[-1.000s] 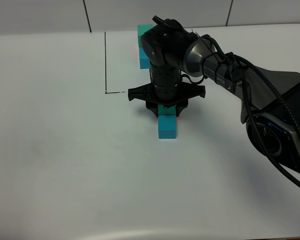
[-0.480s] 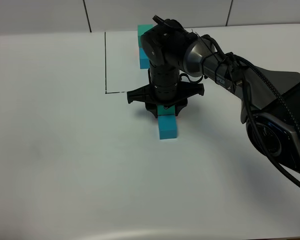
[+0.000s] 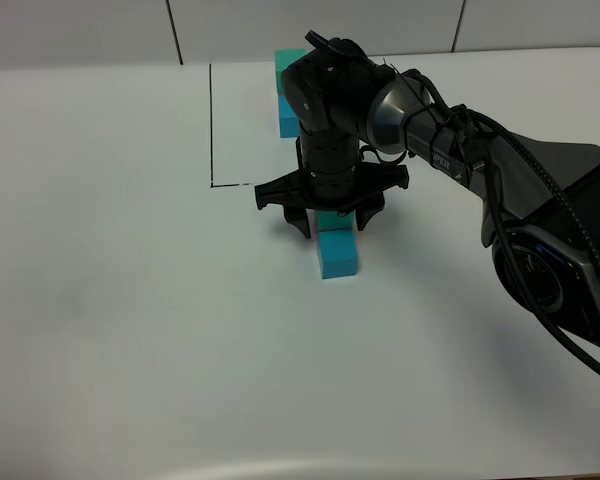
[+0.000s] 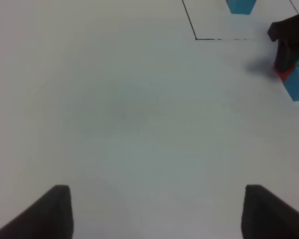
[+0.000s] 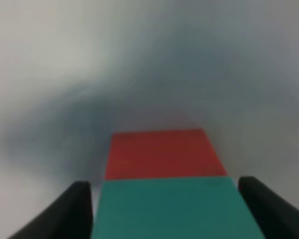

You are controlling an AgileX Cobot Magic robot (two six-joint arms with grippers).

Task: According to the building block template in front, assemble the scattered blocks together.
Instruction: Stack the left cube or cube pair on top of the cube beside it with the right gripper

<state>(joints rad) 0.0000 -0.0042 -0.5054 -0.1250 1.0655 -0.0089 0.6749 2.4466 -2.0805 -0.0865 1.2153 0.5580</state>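
Note:
The scattered blocks sit together just outside the drawn corner. The teal-green cube is between my right gripper's spread fingers. The blue cube touches it on the near side. The red cube barely shows beside it. In the right wrist view the teal-green cube lies between the fingers with the red cube beyond. The template, teal-green over blue with a hint of red, stands at the back. My left gripper is open and empty over bare table.
Thin black lines run from the back of the white table to a corner left of the blocks. The right arm reaches in from the right. The left wrist view shows the line corner.
My right gripper's fingers have spread apart around the teal-green cube, letting it go. The cubes and the arm have stayed in place.

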